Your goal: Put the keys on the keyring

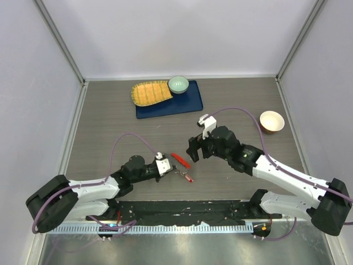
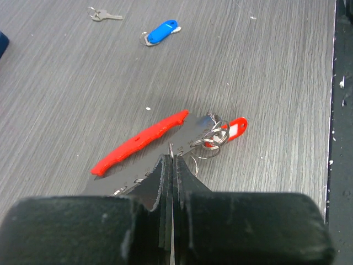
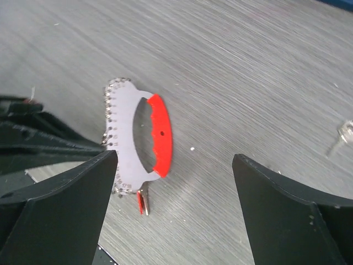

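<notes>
The keyring is a curved grey metal plate (image 2: 190, 132) with small rings and a long curved red tag (image 2: 138, 142). It also shows in the right wrist view (image 3: 126, 127) and in the top view (image 1: 180, 159). My left gripper (image 2: 172, 160) is shut on the plate's ringed edge and holds it just above the table. The red-headed key (image 2: 236, 129) hangs from a ring at the plate's end (image 3: 141, 201). The blue-headed key (image 2: 161, 31) lies loose on the table farther off. My right gripper (image 3: 175, 159) is open and empty, hovering beside the keyring (image 1: 193, 149).
A bare silver key (image 2: 105, 15) lies beyond the blue one. At the back stands a blue tray (image 1: 176, 105) with a yellow woven dish (image 1: 150, 93) and a green bowl (image 1: 178, 84). A tan bowl (image 1: 272, 121) sits at the right.
</notes>
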Controlling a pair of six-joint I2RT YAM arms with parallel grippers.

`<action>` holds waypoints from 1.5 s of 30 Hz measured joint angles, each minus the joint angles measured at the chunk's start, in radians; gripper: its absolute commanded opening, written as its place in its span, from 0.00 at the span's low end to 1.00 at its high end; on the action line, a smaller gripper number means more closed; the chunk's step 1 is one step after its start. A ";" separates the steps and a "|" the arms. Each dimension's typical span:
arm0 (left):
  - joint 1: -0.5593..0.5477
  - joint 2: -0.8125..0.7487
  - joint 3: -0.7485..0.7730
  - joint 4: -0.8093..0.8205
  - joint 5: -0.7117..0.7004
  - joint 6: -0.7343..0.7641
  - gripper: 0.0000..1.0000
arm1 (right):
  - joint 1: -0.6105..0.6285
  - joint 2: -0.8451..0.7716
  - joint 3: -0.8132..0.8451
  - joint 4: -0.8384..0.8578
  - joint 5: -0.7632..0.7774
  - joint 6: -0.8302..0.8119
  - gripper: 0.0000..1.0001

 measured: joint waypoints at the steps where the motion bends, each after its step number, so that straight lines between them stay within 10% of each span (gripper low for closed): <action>1: -0.007 0.013 0.000 0.006 -0.006 0.007 0.00 | -0.011 0.004 0.008 -0.019 0.018 0.018 0.92; 29: -0.019 0.100 0.029 -0.016 -0.167 0.021 0.00 | -0.305 0.340 0.026 -0.166 0.034 -0.006 0.34; 45: -0.019 0.101 0.035 -0.053 -0.192 0.020 0.00 | -0.318 0.443 0.117 -0.198 -0.004 -0.153 0.31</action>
